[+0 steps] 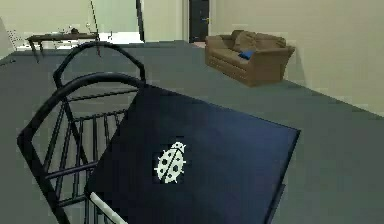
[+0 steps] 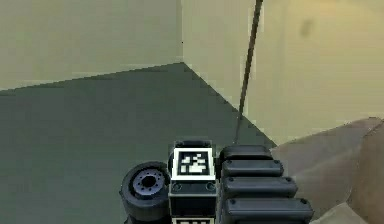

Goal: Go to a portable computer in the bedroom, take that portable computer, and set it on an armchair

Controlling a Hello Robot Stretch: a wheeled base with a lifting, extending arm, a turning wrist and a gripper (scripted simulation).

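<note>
Probably raised for carrying, the flat navy ladybug-marked portable computer [image 1: 190,150] looms beside black wire chairs [image 1: 70,110], well apart from the brown armchair [image 1: 250,55]; whether the dark claw [image 2: 148,190] grasps it cannot be told

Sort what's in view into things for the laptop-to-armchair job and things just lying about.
Job: dark flat laptop with ladybug mark; brown upholstered seat.
Lying about: black wire chairs; long table; thin pole.
</note>
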